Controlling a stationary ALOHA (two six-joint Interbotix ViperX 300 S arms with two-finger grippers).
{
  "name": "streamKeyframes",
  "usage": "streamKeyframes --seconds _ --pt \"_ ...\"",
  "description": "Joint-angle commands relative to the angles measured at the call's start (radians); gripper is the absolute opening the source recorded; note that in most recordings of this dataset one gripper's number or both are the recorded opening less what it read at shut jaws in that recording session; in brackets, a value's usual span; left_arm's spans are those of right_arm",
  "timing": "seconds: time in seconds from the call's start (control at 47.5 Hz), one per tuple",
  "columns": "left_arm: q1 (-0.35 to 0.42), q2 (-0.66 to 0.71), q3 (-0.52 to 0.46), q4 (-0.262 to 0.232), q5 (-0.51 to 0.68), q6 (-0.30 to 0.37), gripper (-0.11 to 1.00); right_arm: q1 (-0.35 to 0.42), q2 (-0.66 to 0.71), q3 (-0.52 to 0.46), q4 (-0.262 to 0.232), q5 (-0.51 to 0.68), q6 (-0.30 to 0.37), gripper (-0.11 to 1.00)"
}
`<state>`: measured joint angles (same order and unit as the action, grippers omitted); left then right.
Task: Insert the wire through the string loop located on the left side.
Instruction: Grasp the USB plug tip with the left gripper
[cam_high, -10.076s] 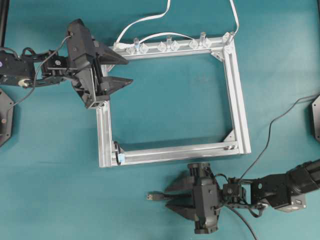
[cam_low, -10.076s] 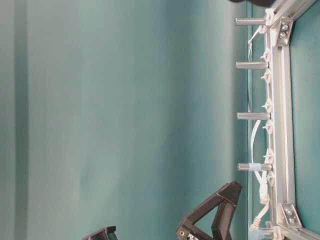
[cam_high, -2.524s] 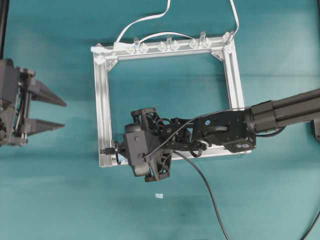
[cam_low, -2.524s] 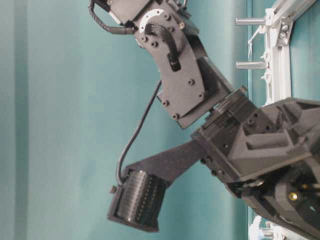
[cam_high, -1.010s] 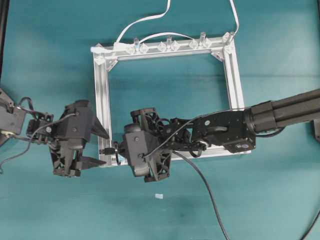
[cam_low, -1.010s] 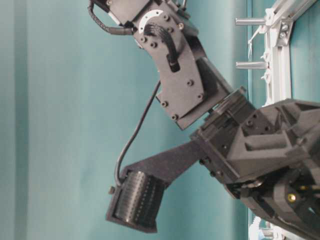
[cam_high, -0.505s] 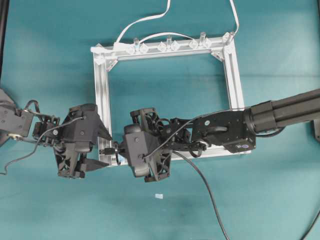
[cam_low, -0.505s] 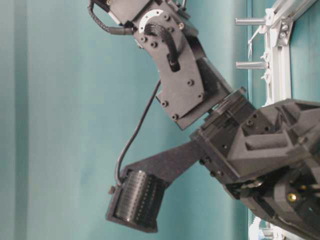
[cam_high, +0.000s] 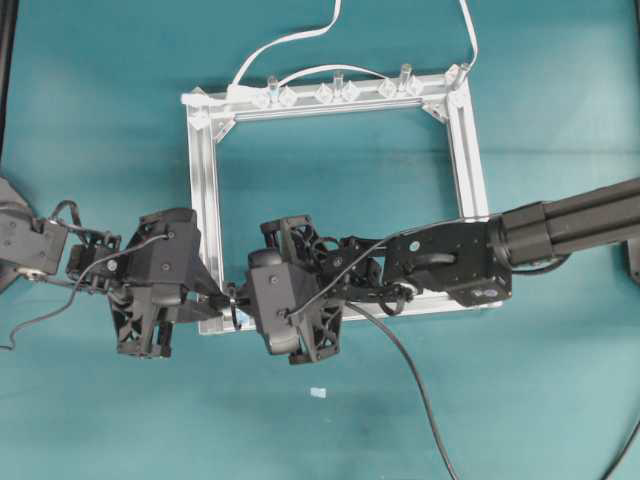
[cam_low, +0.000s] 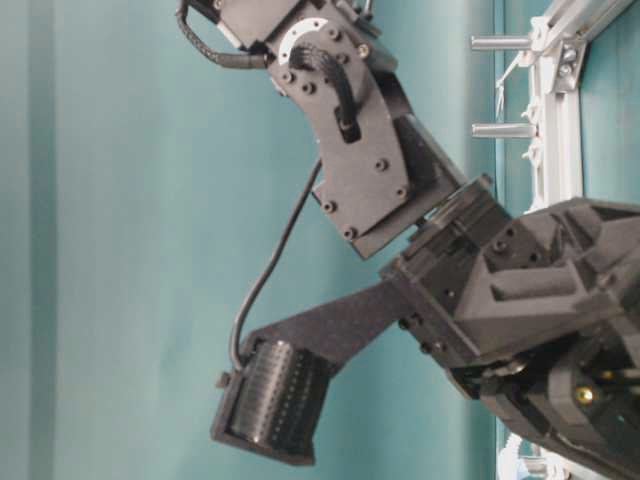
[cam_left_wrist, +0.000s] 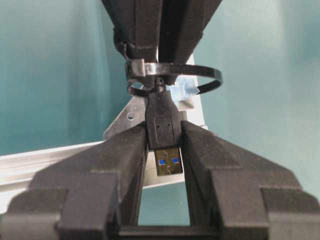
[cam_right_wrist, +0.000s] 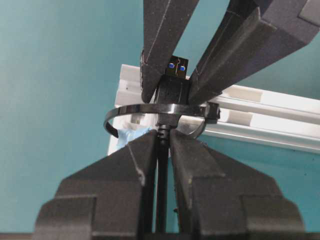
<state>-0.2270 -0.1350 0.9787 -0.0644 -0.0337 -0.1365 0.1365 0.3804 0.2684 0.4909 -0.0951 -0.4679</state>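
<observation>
The wire's black plug (cam_left_wrist: 163, 127) has passed through the string loop (cam_left_wrist: 202, 70), a thin dark band with a pale-blue tab (cam_left_wrist: 180, 92) at the frame's near-left corner. My left gripper (cam_left_wrist: 164, 134) is shut on the plug's black body, and the metal tip (cam_left_wrist: 168, 162) shows between its fingers. On the other side of the loop (cam_right_wrist: 132, 109) my right gripper (cam_right_wrist: 161, 137) is shut on the thin black wire (cam_right_wrist: 161, 200) just behind the plug (cam_right_wrist: 174, 89). In the overhead view the left gripper (cam_high: 212, 298) and the right gripper (cam_high: 240, 300) meet tip to tip at that corner.
The aluminium frame (cam_high: 205, 200) lies flat on the teal table, with clear clips and posts (cam_high: 338, 90) on its far rail and a white cable (cam_high: 290, 42) behind. The black wire (cam_high: 410, 370) trails toward the front edge. A small white scrap (cam_high: 318, 392) lies nearby.
The left arm slid right toward the frame corner, and its jaws, open around the plug half a second ago, have shut on it. The right gripper moved to the corner first and has stayed still since, holding the wire.
</observation>
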Motion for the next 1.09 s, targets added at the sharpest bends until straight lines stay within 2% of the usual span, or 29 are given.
streamKeyframes --seconds 0.0,0.547,0.61,0.778,0.862,0.926,1.073 --pt "-0.002 -0.005 -0.031 0.000 -0.008 -0.008 0.22 -0.003 -0.023 -0.018 -0.003 -0.026 -0.002 0.10" --pt "-0.002 -0.006 -0.026 0.000 -0.008 -0.006 0.22 -0.003 -0.023 -0.017 -0.002 -0.025 0.006 0.11" --pt "-0.002 -0.006 -0.026 0.000 -0.008 -0.006 0.22 -0.003 -0.023 -0.015 -0.002 -0.025 0.008 0.23" --pt "-0.002 -0.009 -0.026 0.000 -0.008 -0.006 0.22 -0.003 -0.023 -0.006 -0.002 -0.023 0.008 0.71" --pt "-0.002 -0.011 -0.025 0.000 -0.008 -0.006 0.22 -0.003 -0.023 -0.006 -0.002 -0.023 0.008 0.88" --pt "-0.002 -0.011 -0.025 0.000 -0.008 -0.006 0.22 -0.003 -0.023 -0.006 -0.002 -0.025 0.008 0.94" --pt "-0.002 -0.012 -0.025 0.000 -0.008 -0.006 0.22 -0.003 -0.023 -0.006 -0.003 -0.026 0.008 0.93"
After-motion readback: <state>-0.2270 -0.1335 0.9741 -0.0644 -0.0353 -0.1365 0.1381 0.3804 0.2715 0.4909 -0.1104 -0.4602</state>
